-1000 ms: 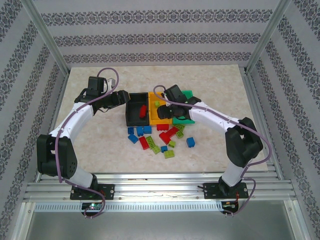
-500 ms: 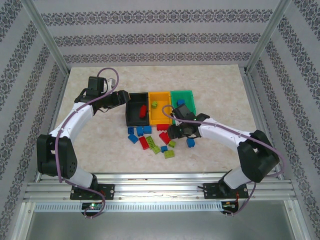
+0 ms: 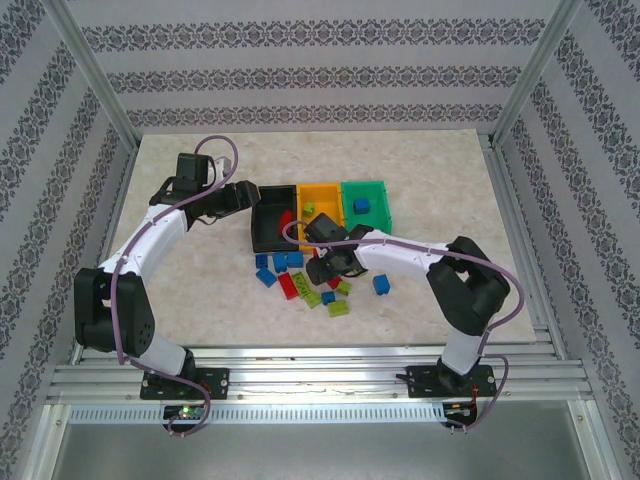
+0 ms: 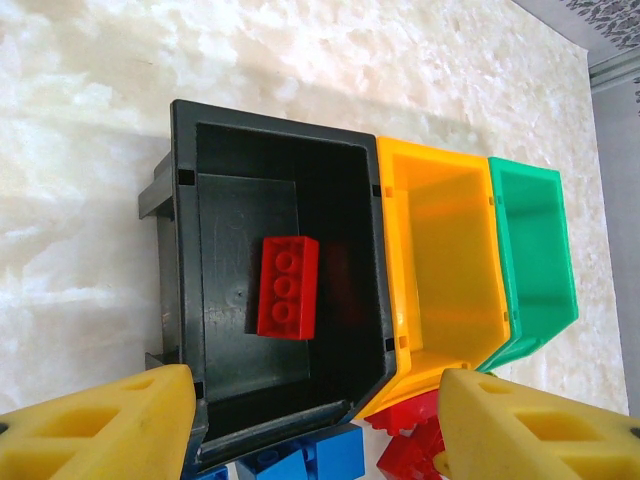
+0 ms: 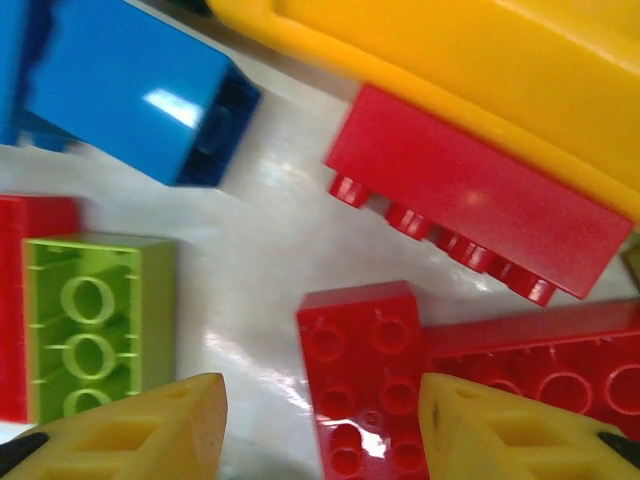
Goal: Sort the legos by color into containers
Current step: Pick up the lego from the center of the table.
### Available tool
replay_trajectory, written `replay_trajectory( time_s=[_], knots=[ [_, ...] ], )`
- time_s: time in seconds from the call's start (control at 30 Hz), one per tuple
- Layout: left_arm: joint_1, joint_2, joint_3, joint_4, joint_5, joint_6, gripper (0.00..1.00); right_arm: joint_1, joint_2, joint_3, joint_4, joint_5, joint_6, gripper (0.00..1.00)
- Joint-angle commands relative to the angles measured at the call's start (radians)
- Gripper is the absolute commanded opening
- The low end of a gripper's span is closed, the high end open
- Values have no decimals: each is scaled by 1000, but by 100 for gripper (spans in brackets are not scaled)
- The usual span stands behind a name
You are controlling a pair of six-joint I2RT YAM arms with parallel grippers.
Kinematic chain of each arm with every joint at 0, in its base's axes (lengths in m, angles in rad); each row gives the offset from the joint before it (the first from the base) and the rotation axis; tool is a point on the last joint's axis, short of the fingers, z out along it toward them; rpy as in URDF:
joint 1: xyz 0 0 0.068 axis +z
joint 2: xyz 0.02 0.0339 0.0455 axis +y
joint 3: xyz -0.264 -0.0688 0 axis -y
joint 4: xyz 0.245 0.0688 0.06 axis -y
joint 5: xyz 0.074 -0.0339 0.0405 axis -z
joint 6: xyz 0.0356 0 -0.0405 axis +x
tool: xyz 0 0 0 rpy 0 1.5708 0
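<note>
Three small open plastic bins sit in a row on the pale marble-look table (image 3: 180,290), and most of the little bricks lie in a loose pile (image 3: 300,285) just in front of them. On the left, the left gripper (image 4: 315,438) hangs just off the left side of the black plastic bin (image 4: 185,250). Its two yellow fingers are apart and hold nothing; I think it waits there to keep out of the other arm's way. Inside that bin lies one red studded brick (image 4: 288,287), flat with its studs down, so red seems to go there. Next comes the orange-yellow plastic bin (image 3: 325,198) with a lime green brick (image 3: 309,208) in it. Then comes the green plastic bin (image 3: 365,184) with a blue brick (image 3: 361,205) in it, so each colour looks to have its own home. In front of the orange-yellow bin, the right gripper (image 5: 320,435) is low over the pile, fingers apart and holding nothing. An oblong red brick (image 5: 365,380) sits under the gap between them, and it looks like the one to pick next. The view from above shows the whole row, both arms and a lone blue brick (image 3: 381,284) to the right of the pile. The right wrist view is much closer. There a long red brick (image 5: 480,190) lies on its side against the orange-yellow wall, a second lime green brick (image 5: 90,320) lies at the left, and a big blue brick (image 5: 130,90) sits near the top. The left wrist view looks down at a slant into the black bin, so the red brick's hollow underside is easy to see.
</note>
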Motion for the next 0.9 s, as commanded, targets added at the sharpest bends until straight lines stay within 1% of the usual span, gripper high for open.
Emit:
replay_trajectory(
  time_s=[0.0,0.13,0.37,0.47,0.63,0.87],
  knots=[
    [8,5,17,-2,-1,21,66,8,21,6,-54,80,-20,54],
    [8,5,12,10,6,12,65,15,27,-1,-65,70,-13,54],
    [8,6,12,8,3,13,65,82,54,22,-47,16,22,54],
    [8,8,13,7,3,12,65,88,67,40,-55,59,13,54],
    [8,15,13,6,6,16,65,84,77,65,-122,169,-30,54],
    [8,8,13,10,9,14,65,65,75,34,-112,150,-31,54]
  ],
)
